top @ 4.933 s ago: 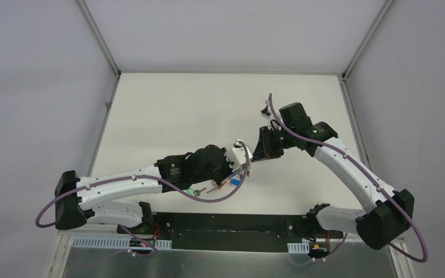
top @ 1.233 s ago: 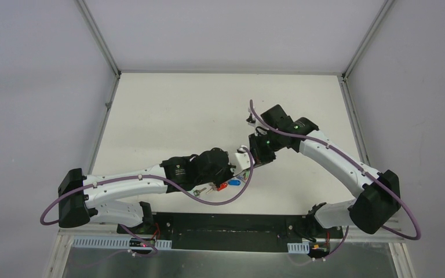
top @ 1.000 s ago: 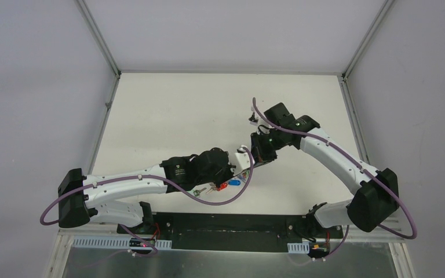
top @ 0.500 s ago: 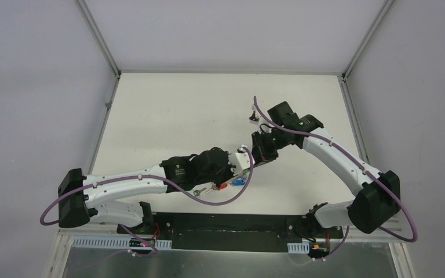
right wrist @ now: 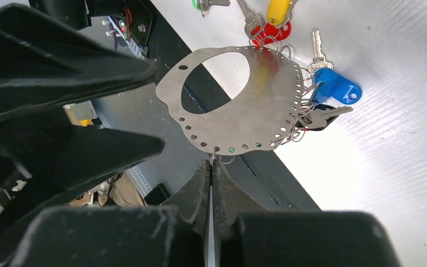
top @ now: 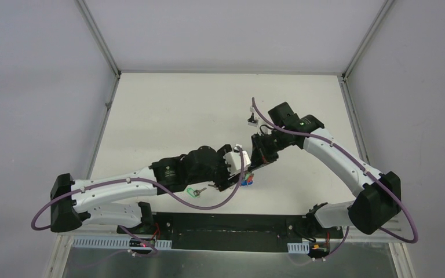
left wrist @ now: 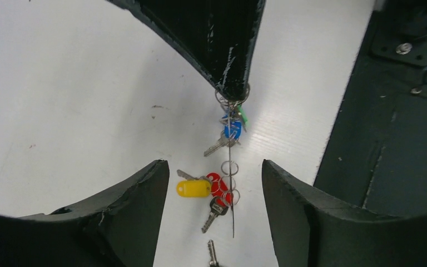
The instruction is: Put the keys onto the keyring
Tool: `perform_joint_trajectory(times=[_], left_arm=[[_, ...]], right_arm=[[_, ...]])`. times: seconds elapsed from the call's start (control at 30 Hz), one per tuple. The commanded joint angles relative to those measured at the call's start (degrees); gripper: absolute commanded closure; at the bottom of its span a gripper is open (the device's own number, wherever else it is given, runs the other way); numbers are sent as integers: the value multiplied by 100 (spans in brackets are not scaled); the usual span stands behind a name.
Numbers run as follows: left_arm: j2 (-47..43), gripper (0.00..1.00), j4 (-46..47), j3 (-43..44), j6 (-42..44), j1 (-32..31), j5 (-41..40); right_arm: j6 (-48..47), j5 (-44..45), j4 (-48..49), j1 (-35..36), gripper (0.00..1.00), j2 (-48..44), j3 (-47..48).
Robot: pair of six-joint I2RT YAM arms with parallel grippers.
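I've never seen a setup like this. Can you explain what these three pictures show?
Two white-and-black robot arms are bolted to a white table. One picture looks down from above; the other two come from wrist cameras. The right pincer is shut on the rim of the keyring, a thin grey metal plate with holes round its edge. A blue-tagged key and a red-tagged key are hooked on it, a yellow-tagged key beside them. The left pincer is open and empty. A green-tagged key lies apart on the table.

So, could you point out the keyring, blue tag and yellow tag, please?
keyring [right wrist: 272, 105], right wrist view, flat face
blue tag [right wrist: 338, 87], right wrist view, middle
yellow tag [left wrist: 193, 188], left wrist view, middle
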Motion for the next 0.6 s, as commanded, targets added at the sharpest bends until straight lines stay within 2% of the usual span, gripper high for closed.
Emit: perform_joint_trajectory(times=[0.0, 0.1, 0.27, 0.43, 0.57], left_arm=[[-606, 35, 928, -226, 194, 52, 833], [-791, 35, 1043, -309, -31, 474, 1617], [-746, 37, 1618, -628, -669, 1620, 3915], [-193, 43, 1717, -575, -665, 2059, 5107], [302, 50, 2450, -566, -769, 2187, 5751]], right_arm=[[-439, -242, -62, 3, 100, -144, 151], [-658, -238, -100, 12, 100, -198, 144], [-1146, -291, -78, 55, 100, -401, 61], [-1482, -409, -27, 133, 100, -561, -20], [-1553, -523, 63, 190, 100, -593, -91]])
